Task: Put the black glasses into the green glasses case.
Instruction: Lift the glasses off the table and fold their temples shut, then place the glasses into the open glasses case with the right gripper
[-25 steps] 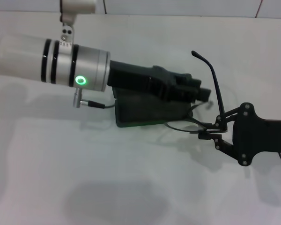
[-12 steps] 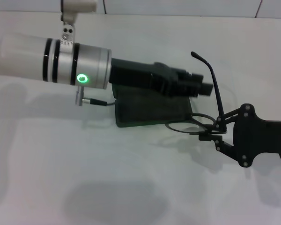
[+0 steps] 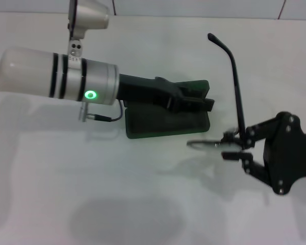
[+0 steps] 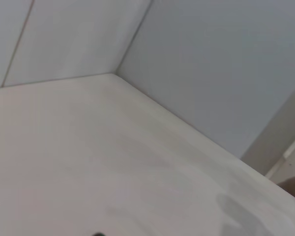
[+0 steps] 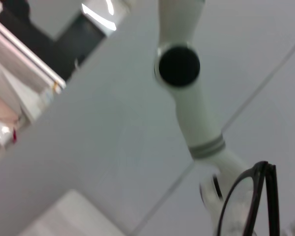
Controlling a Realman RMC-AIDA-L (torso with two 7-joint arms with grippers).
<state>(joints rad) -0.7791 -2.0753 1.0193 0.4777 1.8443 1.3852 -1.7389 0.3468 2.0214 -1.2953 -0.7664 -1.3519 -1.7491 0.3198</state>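
The green glasses case (image 3: 166, 124) lies open in the middle of the table in the head view, its lid (image 3: 196, 86) standing up at the back. My left gripper (image 3: 201, 103) reaches in from the left over the case and is part open at the lid's edge. My right gripper (image 3: 233, 148) is just right of the case and is shut on the black glasses (image 3: 206, 144). One lens sticks out toward the case and one temple arm (image 3: 235, 81) stands straight up. The frame also shows in the right wrist view (image 5: 258, 191).
A white table (image 3: 117, 204) meets a white tiled wall at the back. The left wrist view shows only the table surface (image 4: 64, 162) and wall. My left arm (image 5: 179, 69) shows in the right wrist view.
My left gripper has drawn back to the left and the case lid has not moved. My right gripper has moved slightly right and up with the glasses, away from the case.
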